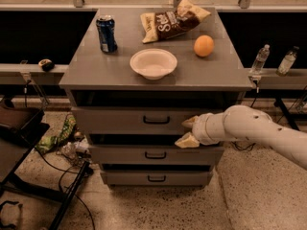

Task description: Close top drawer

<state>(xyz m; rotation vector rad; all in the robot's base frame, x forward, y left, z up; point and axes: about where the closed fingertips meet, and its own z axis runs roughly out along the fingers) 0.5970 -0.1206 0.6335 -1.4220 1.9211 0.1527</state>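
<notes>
The top drawer (129,120) sits just under the bench's (86,73) front edge, with a dark gap above its front. The hand (188,132) is at that front's right end, below the bench's front right corner, fingers (189,122) spread apart. A white bowl (153,63) stands near the front edge.

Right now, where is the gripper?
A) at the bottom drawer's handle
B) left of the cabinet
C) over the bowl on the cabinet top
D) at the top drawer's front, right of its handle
D: the gripper sits at the front of the top drawer, to the right of its black handle.
</notes>
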